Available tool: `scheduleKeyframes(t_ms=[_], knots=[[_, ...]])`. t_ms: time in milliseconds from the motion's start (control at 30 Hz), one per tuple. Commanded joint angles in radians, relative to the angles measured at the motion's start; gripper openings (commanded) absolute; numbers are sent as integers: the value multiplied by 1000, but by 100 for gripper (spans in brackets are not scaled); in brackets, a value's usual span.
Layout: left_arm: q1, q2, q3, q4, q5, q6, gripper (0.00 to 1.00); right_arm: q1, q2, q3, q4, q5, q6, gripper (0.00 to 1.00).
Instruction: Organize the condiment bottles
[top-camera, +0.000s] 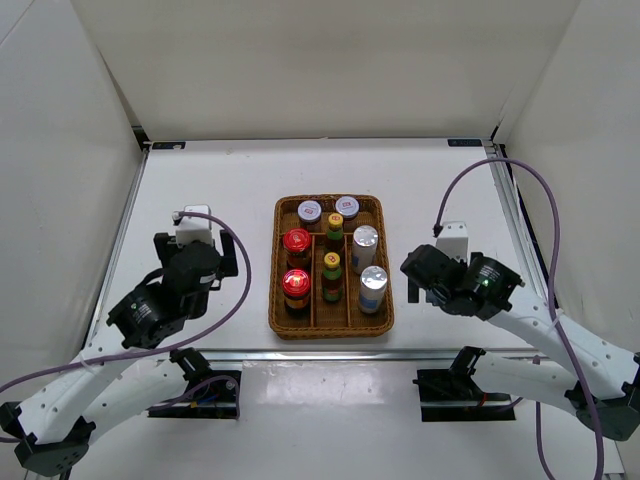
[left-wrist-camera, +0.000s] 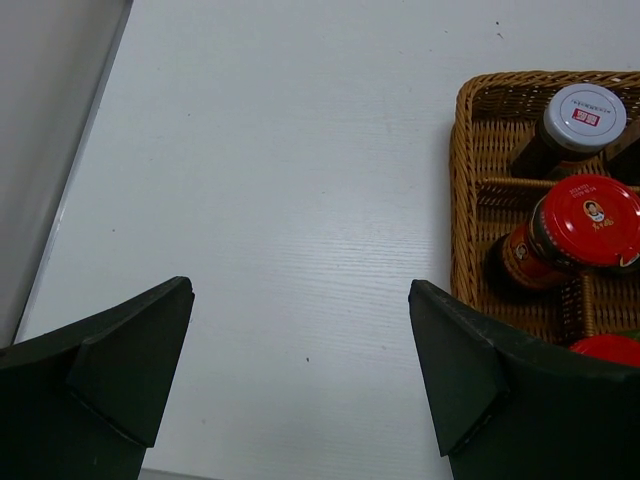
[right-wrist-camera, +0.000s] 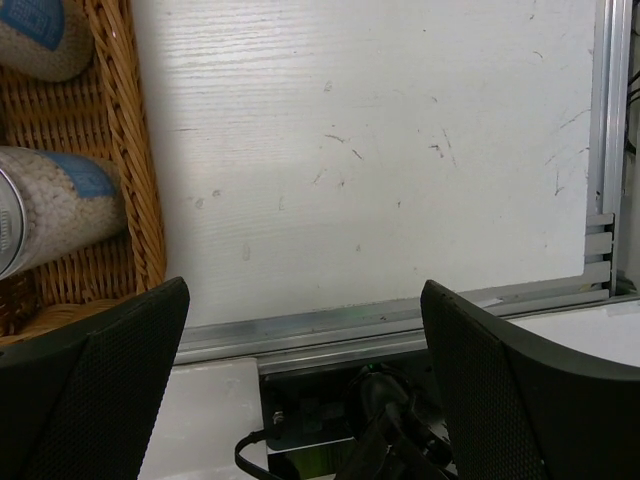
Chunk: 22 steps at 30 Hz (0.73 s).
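Top external view: open white table runs either side of the wicker tray, out to the metal edge rail. All eight condiment bottles stand in the tray: two red-lidded jars left, two yellow-capped bottles centre, two silver-topped cylinders right, two white-lidded jars at the back. The left gripper and right gripper flank the tray, fingers spread wide, holding nothing.

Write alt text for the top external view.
A wicker tray holds eight condiment bottles: two white-lidded jars, two red-lidded jars, two yellow-capped bottles, two silver-topped cylinders. The left arm and right arm flank it, fingers open.
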Motion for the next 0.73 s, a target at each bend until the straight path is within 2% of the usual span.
scheduleKeyframes(t_ms=[0, 567, 700], knots=[[3, -25, -13, 3, -38, -12, 100, 6, -23, 38, -31, 53, 50, 100], [3, -46, -35, 13, -78, -31, 100, 6, -70, 14, 26, 34, -7, 100], [3, -55, -45, 31, -78, -31, 100, 6, -37, 18, -15, 53, 16, 100]])
